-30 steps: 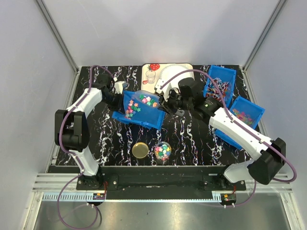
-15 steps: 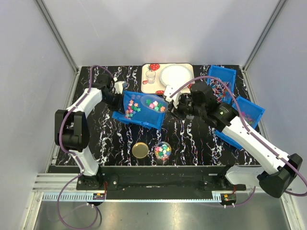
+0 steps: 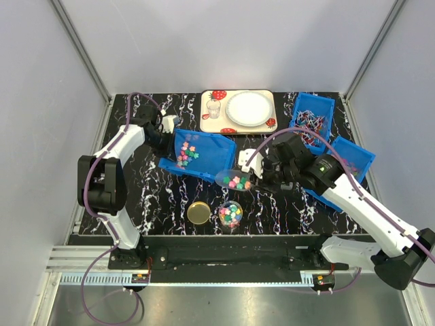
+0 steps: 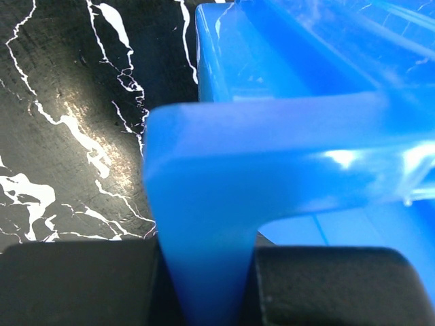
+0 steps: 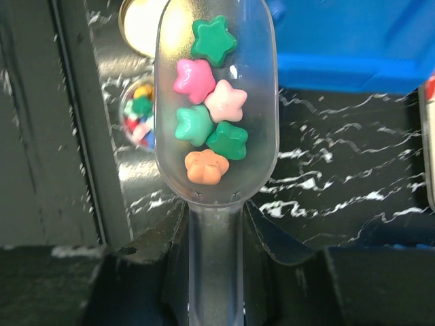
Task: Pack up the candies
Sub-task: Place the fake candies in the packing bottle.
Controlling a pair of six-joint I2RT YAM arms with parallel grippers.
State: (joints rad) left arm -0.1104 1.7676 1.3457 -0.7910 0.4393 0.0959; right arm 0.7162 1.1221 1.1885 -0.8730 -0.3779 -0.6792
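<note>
**Loaded scoop over the counter, between bin and jar.**

Right jaws pinch the handle of a clear scoop (image 5: 216, 224). Six star-shaped candies (image 5: 204, 78) lie in its bowl: three green, two pink, one orange. In the top view the scoop hangs over the black marbled counter (image 3: 285, 204), between the tilted blue bin (image 3: 211, 153) and the open jar (image 3: 231, 214); whether it touches either cannot be told. Left jaws pinch the bin's rim at its left corner. More candies lie in the bin's left half, and mixed candies fill the jar. A gold lid (image 3: 199, 212) lies just left of the jar.
</note>
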